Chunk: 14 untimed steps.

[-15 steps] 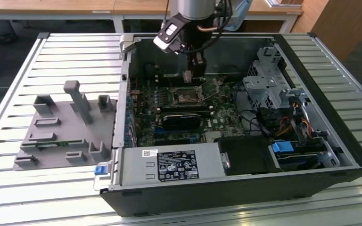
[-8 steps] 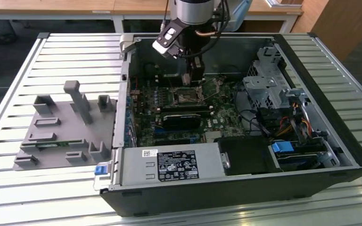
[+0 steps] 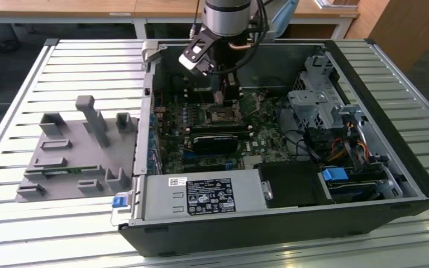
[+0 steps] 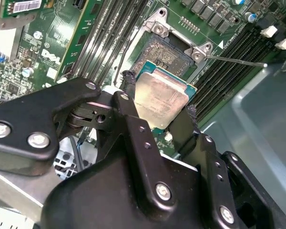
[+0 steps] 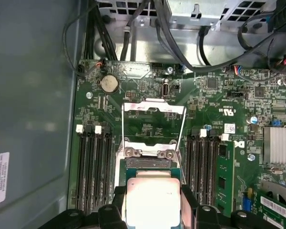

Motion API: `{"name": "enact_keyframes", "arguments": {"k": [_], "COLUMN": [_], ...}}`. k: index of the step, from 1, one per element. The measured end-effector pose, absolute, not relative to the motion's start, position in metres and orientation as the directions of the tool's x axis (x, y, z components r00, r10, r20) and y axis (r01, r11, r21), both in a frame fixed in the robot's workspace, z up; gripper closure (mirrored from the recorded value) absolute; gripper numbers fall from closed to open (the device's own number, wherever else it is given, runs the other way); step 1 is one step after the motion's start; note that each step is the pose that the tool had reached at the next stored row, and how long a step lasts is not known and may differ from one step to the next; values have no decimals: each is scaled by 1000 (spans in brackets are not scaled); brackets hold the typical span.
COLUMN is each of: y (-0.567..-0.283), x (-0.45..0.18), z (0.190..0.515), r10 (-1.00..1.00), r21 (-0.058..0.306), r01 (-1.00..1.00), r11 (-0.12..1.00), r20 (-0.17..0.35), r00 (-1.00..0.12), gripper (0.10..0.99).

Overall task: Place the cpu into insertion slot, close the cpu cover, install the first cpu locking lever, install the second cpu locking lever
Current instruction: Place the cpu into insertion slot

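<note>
My gripper [image 4: 160,101] is shut on the cpu [image 4: 158,94], a silvery square chip on a green base, with a black finger [image 4: 127,82] on each of two opposite edges. The chip sits just over the insertion slot [image 4: 163,53], whose dark centre shows beyond it. In the first wrist view the cpu [image 5: 152,195] is between the fingers of the gripper [image 5: 152,202], at the edge of the slot [image 5: 148,163]. The cpu cover [image 5: 153,109] is swung open and lies back on the board. A thin locking lever [image 5: 122,131] stands raised on each side. The exterior view has the gripper [image 3: 222,95] low inside the case over the slot [image 3: 220,117].
Long black memory slots [image 5: 93,167] flank the socket, with a green card [image 5: 225,176] beside them. Cables [image 5: 181,52] and a metal drive cage [image 3: 315,106] sit at the case's right end, a power supply [image 3: 203,195] at its near side. A grey fixture [image 3: 76,148] stands on the slatted table.
</note>
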<state>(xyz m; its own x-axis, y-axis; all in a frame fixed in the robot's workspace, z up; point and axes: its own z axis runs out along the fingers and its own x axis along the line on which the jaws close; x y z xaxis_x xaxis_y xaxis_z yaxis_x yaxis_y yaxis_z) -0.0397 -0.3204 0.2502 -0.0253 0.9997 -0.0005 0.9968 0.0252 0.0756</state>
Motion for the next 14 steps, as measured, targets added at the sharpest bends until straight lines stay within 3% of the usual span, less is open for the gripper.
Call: {"name": "enact_keyframes", "arguments": {"k": [14], "y": [-320], "x": [-42], "z": [229], "r10": [1000], "r21": [75], "r01": [997], "r11": [22], "r20": [0], "r00": [-22], "gripper": [549]}}
